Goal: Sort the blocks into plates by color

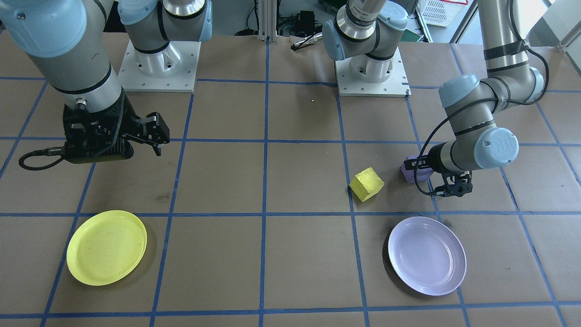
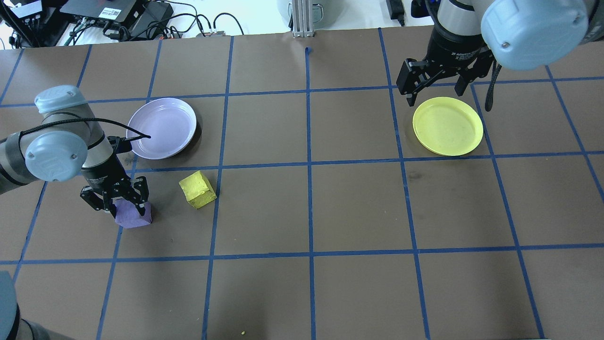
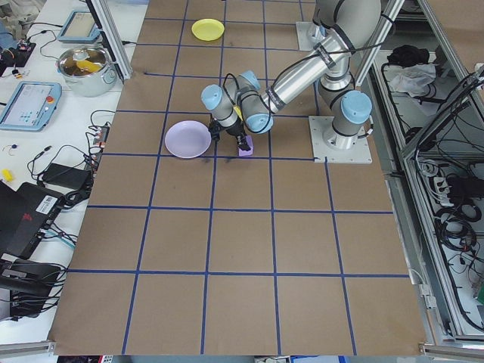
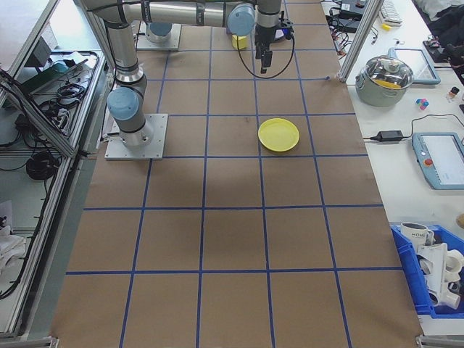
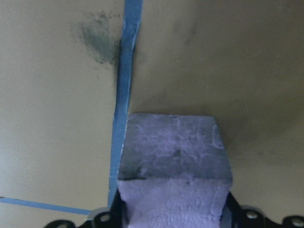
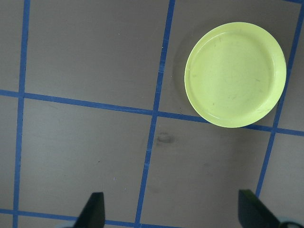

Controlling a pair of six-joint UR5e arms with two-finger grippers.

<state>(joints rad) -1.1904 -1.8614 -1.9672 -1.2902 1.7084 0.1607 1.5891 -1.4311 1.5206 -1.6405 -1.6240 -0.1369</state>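
1. Left hand (image 2: 114, 200), lower left of the overhead view: down at the purple block (image 2: 134, 215), fingers on both sides of it. Block fills the bottom of the left wrist view, right between the fingers. Looks squeezed, block not yet off the surface (image 2: 306, 203).
2. Right hand (image 2: 436, 87), upper right of the overhead view: up in the air, fingers spread wide, nothing in them. Hangs just by the far edge of the yellow plate (image 2: 448, 125).
3. Yellow block (image 2: 197, 189): left of middle in the overhead view, tipped a bit on the surface, near the purple block but not touching it.
4. Lavender plate (image 2: 162, 127): upper left of the overhead view, nothing in it, close to both blocks. Yellow plate far over on the right, also with nothing in it.
5. Blocks look rough and crumbly, like foam. Probably very light and a bit squishy, not slippery. Best held on two flat sides across from each other, near the middle, with a soft squeeze so no bits break off.
6. Likely next: lift the purple block and set it in the lavender plate. Short trip. Yellow block has a long way to go to its plate.
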